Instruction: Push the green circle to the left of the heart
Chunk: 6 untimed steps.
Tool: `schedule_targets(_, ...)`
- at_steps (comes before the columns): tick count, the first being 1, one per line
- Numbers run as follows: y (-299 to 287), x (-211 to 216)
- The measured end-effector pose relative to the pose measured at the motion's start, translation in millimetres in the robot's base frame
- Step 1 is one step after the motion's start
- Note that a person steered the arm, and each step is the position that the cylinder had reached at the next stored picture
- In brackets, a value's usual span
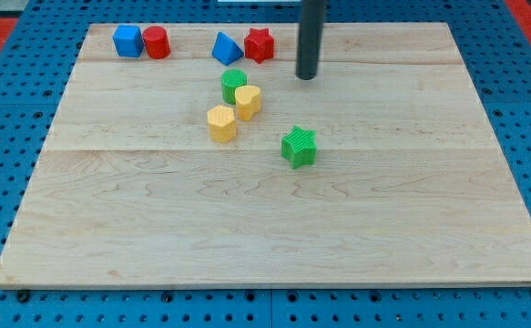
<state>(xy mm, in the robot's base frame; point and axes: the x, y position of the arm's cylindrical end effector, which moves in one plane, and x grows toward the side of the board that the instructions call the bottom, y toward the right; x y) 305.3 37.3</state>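
Observation:
The green circle point(233, 84) sits on the wooden board, touching the upper left side of the yellow heart point(248, 100). My tip point(307, 77) is at the end of the dark rod, to the right of the green circle and a little above the heart's level, apart from both. A yellow hexagon-like block point(221, 123) lies just below and left of the heart.
A green star point(299, 146) lies right of the board's centre. Along the view's top stand a blue block point(127, 41), a red cylinder point(157, 42), a blue triangle point(226, 48) and a red star point(260, 44). The wooden board point(274, 237) lies on blue pegboard.

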Motion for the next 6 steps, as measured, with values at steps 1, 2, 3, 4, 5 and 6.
schedule_targets(1,-56,16)
schedule_targets(2,-89,23)
schedule_targets(3,-112,23)
schedule_targets(4,-126,36)
schedule_targets(5,-126,43)
schedule_targets(6,-124,29)
